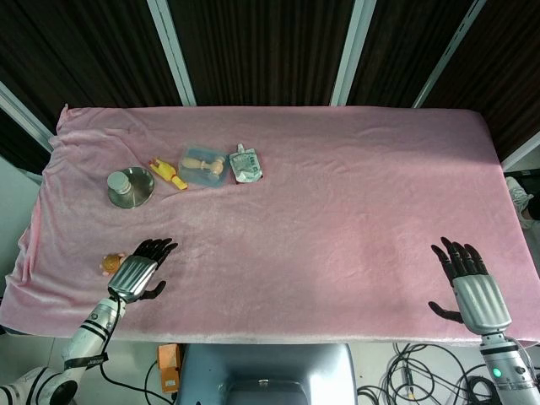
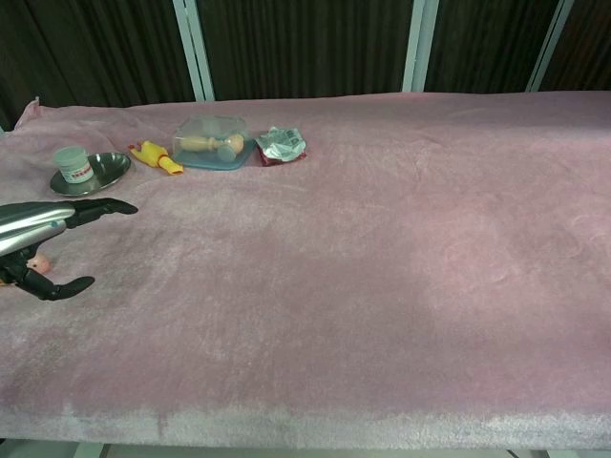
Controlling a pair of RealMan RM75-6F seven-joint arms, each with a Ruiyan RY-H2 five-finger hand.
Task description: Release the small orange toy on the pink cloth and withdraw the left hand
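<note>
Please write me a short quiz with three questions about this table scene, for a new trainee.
1. True or false: the left hand grips the small orange toy.
2. Which object lies between the metal dish and the clear plastic box? A) yellow rubber chicken B) silver pouch C) a spoon
3. Fill in: the right hand is held above the pink cloth with its fingers ____.

Key: 1. False; the toy lies on the cloth beside the open hand. 2. A. 3. Spread open.
</note>
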